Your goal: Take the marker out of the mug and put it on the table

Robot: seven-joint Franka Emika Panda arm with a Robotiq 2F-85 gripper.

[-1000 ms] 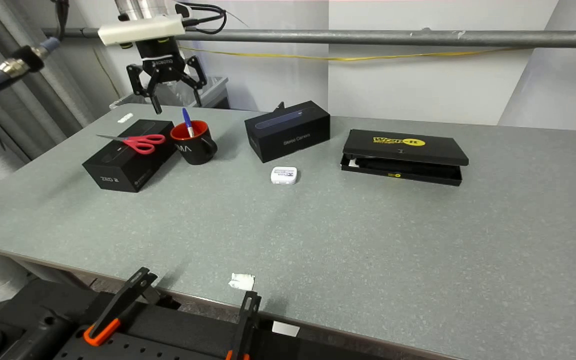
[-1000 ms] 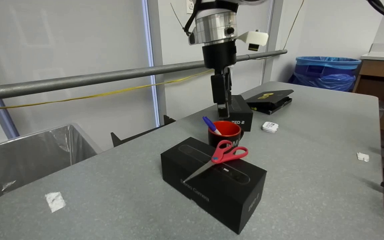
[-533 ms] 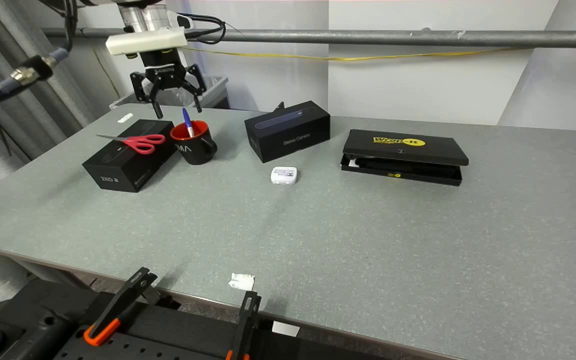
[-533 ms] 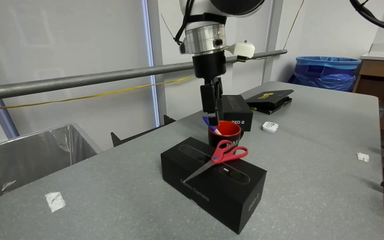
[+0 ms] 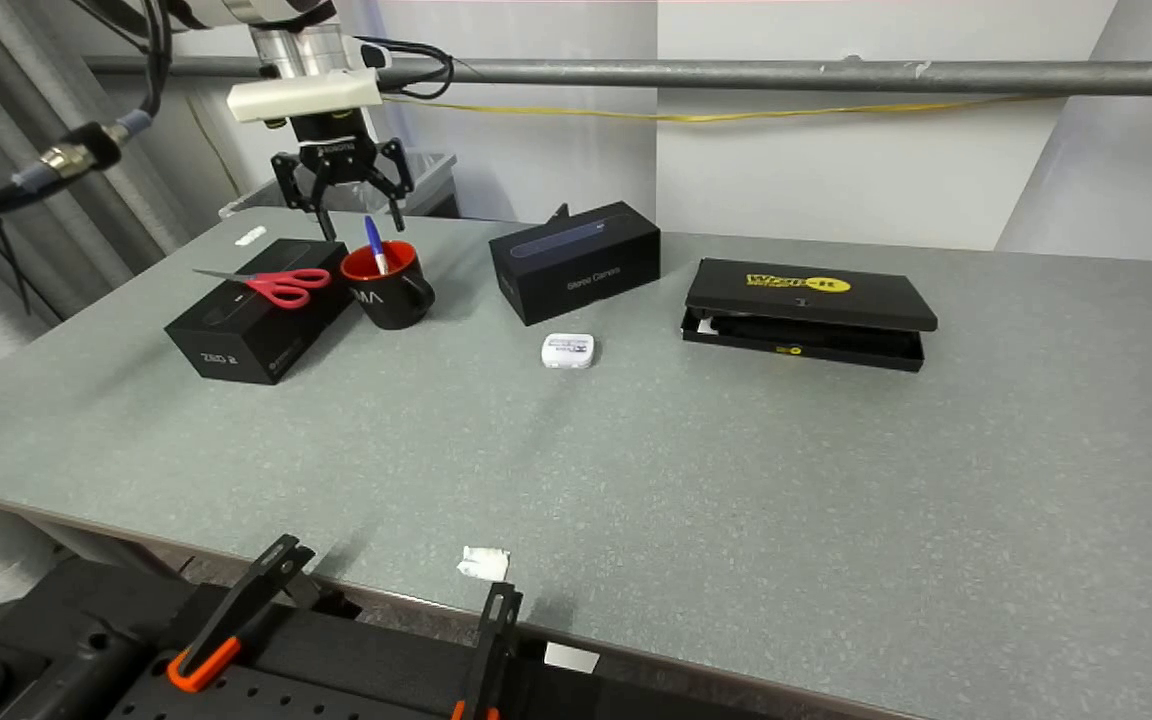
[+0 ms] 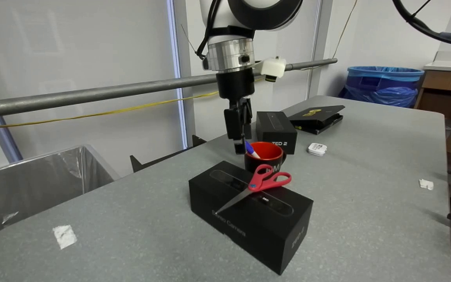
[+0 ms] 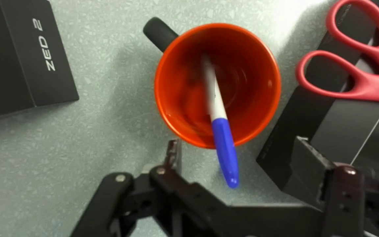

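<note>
The marker, with a blue cap and white body, leans in the mug with its cap over the rim; it shows in both exterior views [image 5: 374, 236] [image 6: 252, 150] and in the wrist view [image 7: 226, 148]. The mug [image 5: 391, 302] is black outside and red inside, upright on the grey table [image 5: 636, 450]; it also shows in an exterior view [image 6: 266, 152] and the wrist view [image 7: 248, 95]. My gripper [image 5: 363, 228] is open and empty just above the mug's rim side. In the wrist view its fingers [image 7: 239, 142] stand apart on either side of the blue cap, not touching it.
A black box [image 6: 249, 219] with red-handled scissors [image 6: 264, 182] on it lies close beside the mug. Another black box [image 5: 576, 262], a small white case [image 5: 568, 351] and a partly open black case [image 5: 806, 310] are on the table. A grey bin [image 6: 45, 176] stands beyond the edge.
My open gripper has come down and shifted sideways, so its fingers are now close to the marker's cap. The mug, marker and other objects have not moved.
</note>
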